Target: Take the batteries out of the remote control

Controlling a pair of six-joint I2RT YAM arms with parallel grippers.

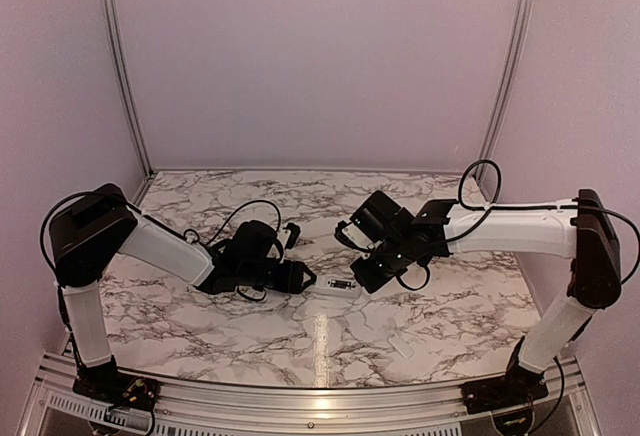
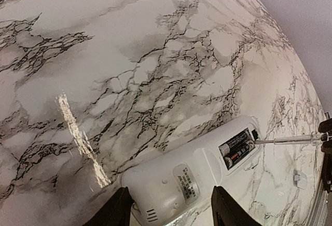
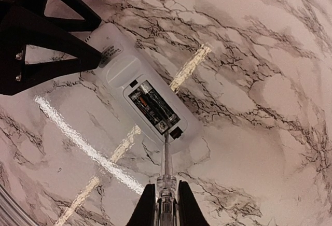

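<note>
The white remote control (image 1: pixel 341 288) lies face down on the marble table, its battery recess open. Two dark batteries (image 3: pixel 154 107) sit side by side in the recess; they also show in the left wrist view (image 2: pixel 237 148). My left gripper (image 2: pixel 174 213) straddles the remote's (image 2: pixel 181 179) rounded end, its fingers against both sides. My right gripper (image 3: pixel 167 187) is shut on a thin pale grey stick (image 3: pixel 166 158). The stick's tip touches the end of the recess nearest me, at the batteries' ends. The stick also shows in the left wrist view (image 2: pixel 288 140).
A small white flat cover piece (image 1: pixel 401 347) lies on the table in front of the right arm; it also shows in the left wrist view (image 2: pixel 297 178). Both arms' cables loop over the middle of the table. Metal rails border the table's near edge.
</note>
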